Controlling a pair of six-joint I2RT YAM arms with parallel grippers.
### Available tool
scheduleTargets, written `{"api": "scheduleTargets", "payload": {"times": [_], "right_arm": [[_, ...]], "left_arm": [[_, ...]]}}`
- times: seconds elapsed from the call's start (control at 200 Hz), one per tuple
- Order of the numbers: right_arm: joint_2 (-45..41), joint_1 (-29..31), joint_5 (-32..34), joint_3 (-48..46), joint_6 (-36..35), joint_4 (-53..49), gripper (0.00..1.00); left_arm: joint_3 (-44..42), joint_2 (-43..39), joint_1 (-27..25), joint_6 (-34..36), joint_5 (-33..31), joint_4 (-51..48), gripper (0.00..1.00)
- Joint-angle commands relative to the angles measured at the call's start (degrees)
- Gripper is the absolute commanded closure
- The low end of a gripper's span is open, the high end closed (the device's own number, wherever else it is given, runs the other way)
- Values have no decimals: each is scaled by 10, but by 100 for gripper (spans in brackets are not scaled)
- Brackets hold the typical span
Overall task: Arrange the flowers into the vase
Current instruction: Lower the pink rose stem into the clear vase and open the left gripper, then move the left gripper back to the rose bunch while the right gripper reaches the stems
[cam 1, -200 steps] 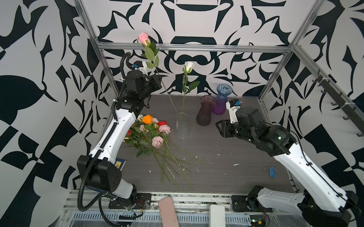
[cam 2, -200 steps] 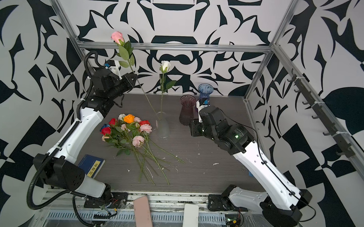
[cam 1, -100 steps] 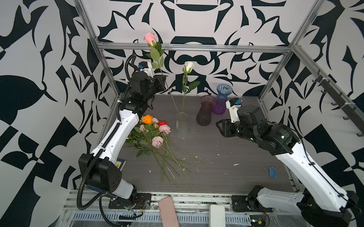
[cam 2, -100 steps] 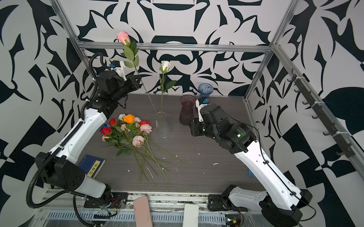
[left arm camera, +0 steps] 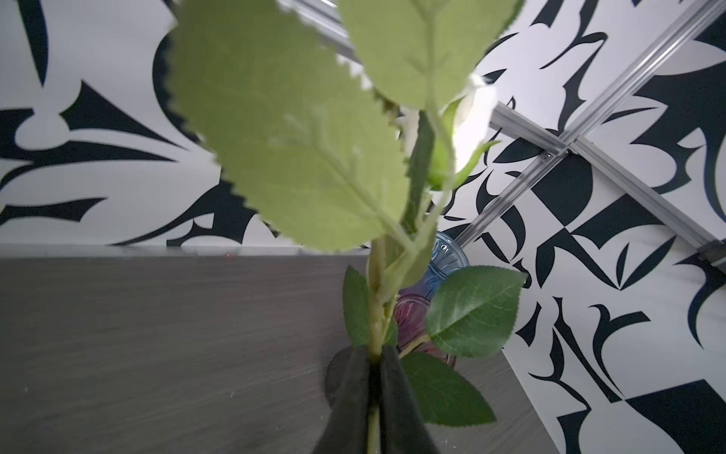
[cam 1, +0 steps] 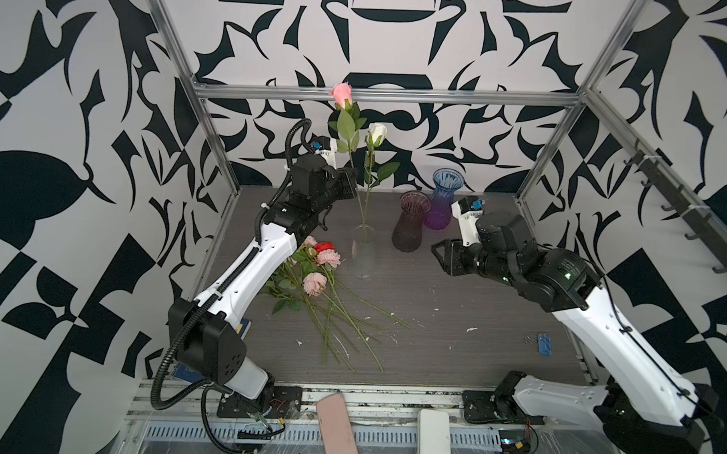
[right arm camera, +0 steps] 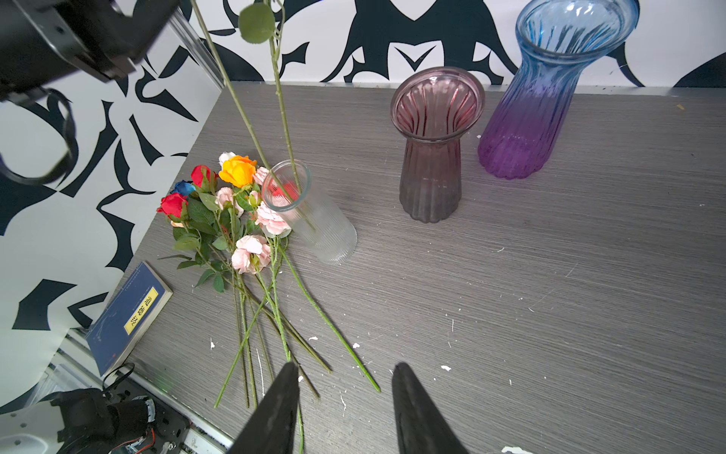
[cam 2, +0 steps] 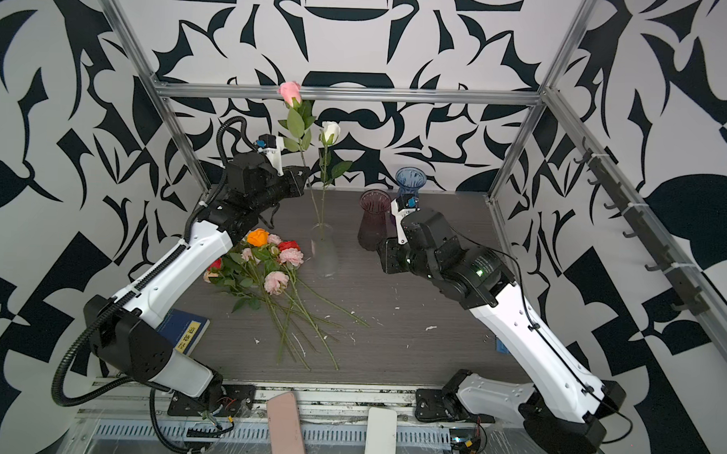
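Observation:
A clear glass vase (cam 1: 363, 253) (cam 2: 324, 251) (right arm camera: 314, 212) stands mid-table with a white rose (cam 1: 377, 132) (cam 2: 330, 131) upright in it. My left gripper (cam 1: 352, 181) (cam 2: 304, 180) (left arm camera: 376, 353) is shut on the stem of a pink rose (cam 1: 342, 94) (cam 2: 290, 91) high above the table. That stem slants down into the same vase's mouth. The other flowers (cam 1: 314, 268) (cam 2: 269, 258) (right arm camera: 231, 204) lie in a pile left of the vase. My right gripper (cam 1: 439, 255) (cam 2: 383, 253) (right arm camera: 341, 369) hovers open and empty to the vase's right.
A maroon vase (cam 1: 412, 225) (cam 2: 372, 220) (right arm camera: 432, 157) and a blue-purple vase (cam 1: 441, 201) (cam 2: 410, 182) (right arm camera: 542, 98) stand behind the right gripper. A blue book (cam 2: 185, 328) (right arm camera: 125, 318) lies at the front left. Loose stems fan toward the front edge.
My left gripper has carried the pink rose to the right, and it now stands more upright, close beside the white rose. The right arm has not moved.

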Motion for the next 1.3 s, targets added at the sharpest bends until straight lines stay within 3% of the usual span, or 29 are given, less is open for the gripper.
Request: {"api": "scheduleTargets", "payload": {"times": [0.0, 0.16, 0.45, 0.63, 0.775, 0.985, 1.295], "right_arm": [[-11, 0, -7, 3, -1, 8, 57], [-5, -1, -18, 0, 0, 18, 57], [9, -1, -43, -15, 12, 47, 57], [26, 0, -68, -21, 22, 59, 57], [59, 19, -122, -18, 4, 60, 56], [127, 89, -137, -34, -9, 69, 56], [265, 116, -244, -56, 24, 87, 56]], "left_arm": [[-11, -14, 1, 4, -9, -19, 71], [-33, -40, 1, -1, -18, -39, 45], [-120, -134, 2, 2, -55, -74, 39], [-178, -205, 16, -21, -101, -120, 25], [-216, -227, 69, -88, -52, -176, 24], [-332, -307, 152, -180, -1, -159, 24], [-435, -367, 166, -235, 1, -151, 24]]}}
